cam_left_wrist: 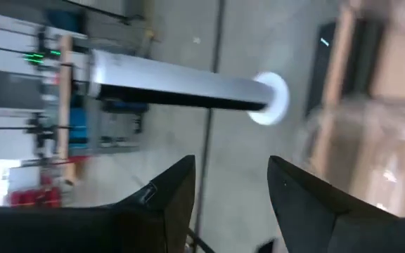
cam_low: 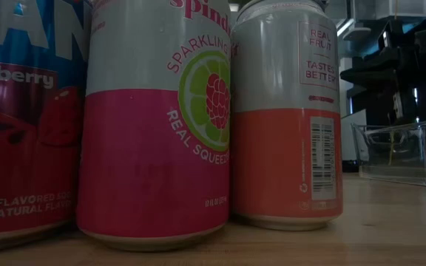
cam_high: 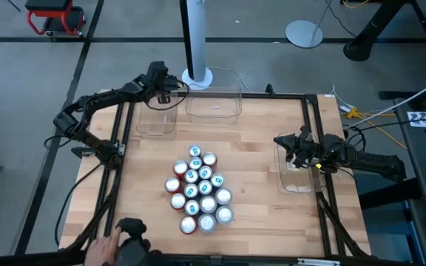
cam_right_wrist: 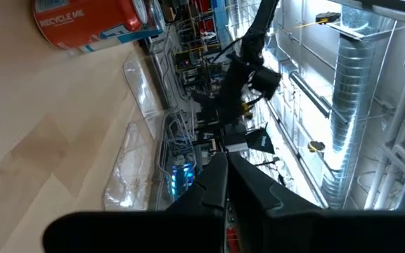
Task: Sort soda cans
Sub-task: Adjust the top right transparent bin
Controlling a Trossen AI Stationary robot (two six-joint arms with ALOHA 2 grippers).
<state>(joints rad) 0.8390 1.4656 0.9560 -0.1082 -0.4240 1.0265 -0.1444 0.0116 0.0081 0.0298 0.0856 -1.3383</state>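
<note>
Soda cans [cam_high: 200, 190] clustered upright on the wooden table, near its front middle.

About sixteen small cans stand packed together, touching, silver tops up, with red, teal-blue and white bodies showing at the edges of the cluster. From table height three stand side by side: a blue-and-red can [cam_low: 24, 118], a white-over-pink raspberry can [cam_low: 157, 122], and a white-over-coral can [cam_low: 287, 111] showing its barcode.

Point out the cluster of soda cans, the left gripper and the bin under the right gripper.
soda cans [cam_high: 198, 190], high view, on a silver can top mid-cluster.
left gripper [cam_high: 170, 89], high view, between its fingertips.
right-side bin [cam_high: 296, 182], high view, on its clear floor near the front wall.
</note>
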